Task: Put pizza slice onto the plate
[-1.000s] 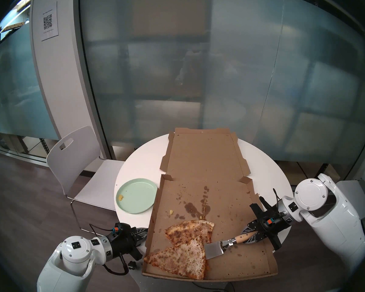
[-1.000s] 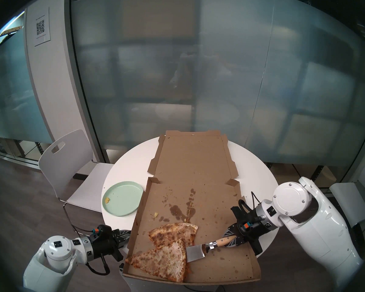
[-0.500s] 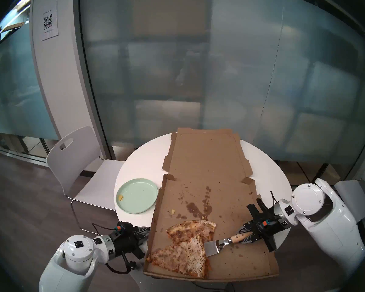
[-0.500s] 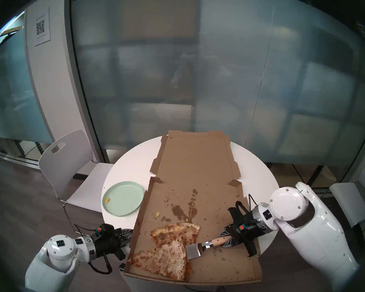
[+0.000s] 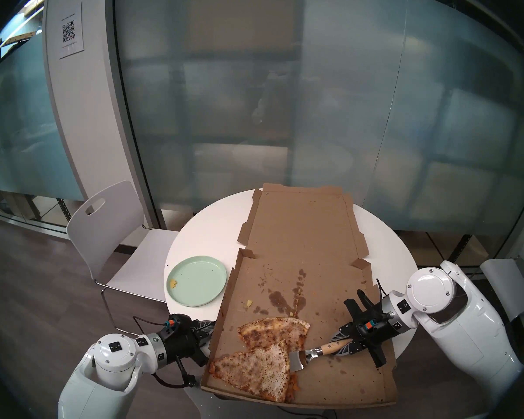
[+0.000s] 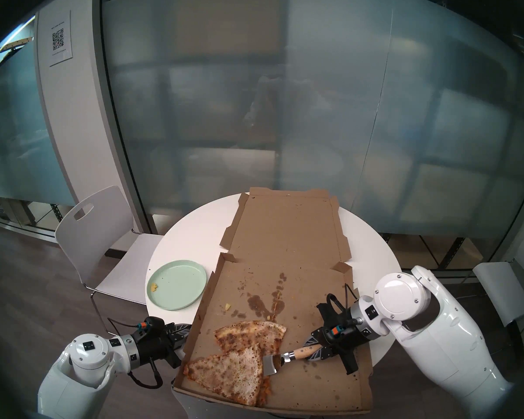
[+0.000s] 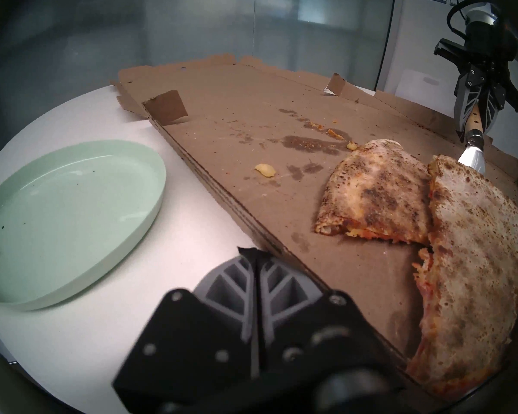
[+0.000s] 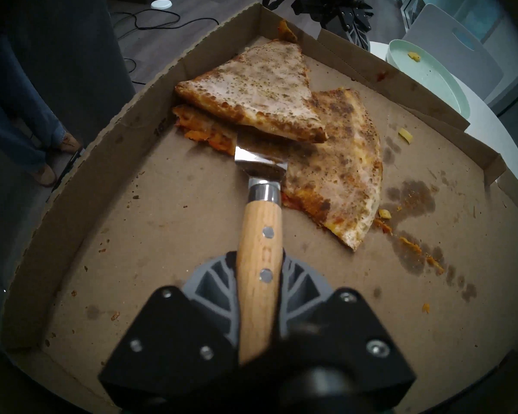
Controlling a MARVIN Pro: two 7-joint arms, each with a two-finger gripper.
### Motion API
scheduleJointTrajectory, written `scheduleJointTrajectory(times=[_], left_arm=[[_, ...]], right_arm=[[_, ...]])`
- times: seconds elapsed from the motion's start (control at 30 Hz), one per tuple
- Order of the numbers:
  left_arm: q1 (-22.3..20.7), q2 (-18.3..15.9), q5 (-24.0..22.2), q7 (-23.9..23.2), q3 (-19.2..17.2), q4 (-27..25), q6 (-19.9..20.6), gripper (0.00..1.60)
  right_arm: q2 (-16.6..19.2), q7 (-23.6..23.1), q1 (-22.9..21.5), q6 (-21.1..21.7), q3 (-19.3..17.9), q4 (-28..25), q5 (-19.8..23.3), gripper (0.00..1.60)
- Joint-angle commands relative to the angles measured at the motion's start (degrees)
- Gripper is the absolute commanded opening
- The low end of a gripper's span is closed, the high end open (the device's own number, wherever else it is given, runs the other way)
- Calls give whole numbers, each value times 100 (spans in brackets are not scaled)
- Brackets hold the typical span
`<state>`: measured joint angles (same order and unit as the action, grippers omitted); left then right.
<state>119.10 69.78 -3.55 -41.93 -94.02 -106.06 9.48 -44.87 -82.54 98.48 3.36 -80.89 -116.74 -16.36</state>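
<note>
Cardboard everywhere: one big pizza box [image 5: 300, 288] is laid open on the one white table [image 5: 194, 237]. Two slices are counted in its near end, and the pizza slice [image 5: 254, 368] that's wanted is overlapped onto the darker slice [image 5: 273, 329]. Nothing's been lifted yet; a spatula [image 8: 259, 177] is only wedged under its edge. One plate [image 5: 197, 284] is parked just left of the box, with only crumbs. The right gripper [image 8: 259, 285] is clamped on the spatula handle, the left gripper [image 7: 254, 273] is closed on nothing.
</note>
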Motion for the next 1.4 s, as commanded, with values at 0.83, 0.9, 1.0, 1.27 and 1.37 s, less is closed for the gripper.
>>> scheduleJointTrajectory(times=[0.83, 0.9, 1.0, 1.27, 1.37], left_arm=[[-115, 71, -162, -68, -246, 41, -50, 22], [-114, 47, -188, -84, -336, 56, -75, 22], [-87, -4, -248, -123, -512, 39, -88, 23], [19, -45, -354, -235, -811, -36, -76, 23], [47, 28, -428, -231, -887, -31, -128, 23]], right_arm=[[-426, 255, -126, 348, 289, 27, -47, 0], [-420, 268, -109, 364, 235, 73, -23, 0], [-410, 274, -84, 396, 159, 144, 12, 0], [-438, 281, 51, 531, -96, 158, 213, 0], [-485, 325, 79, 532, -170, 156, 268, 0]])
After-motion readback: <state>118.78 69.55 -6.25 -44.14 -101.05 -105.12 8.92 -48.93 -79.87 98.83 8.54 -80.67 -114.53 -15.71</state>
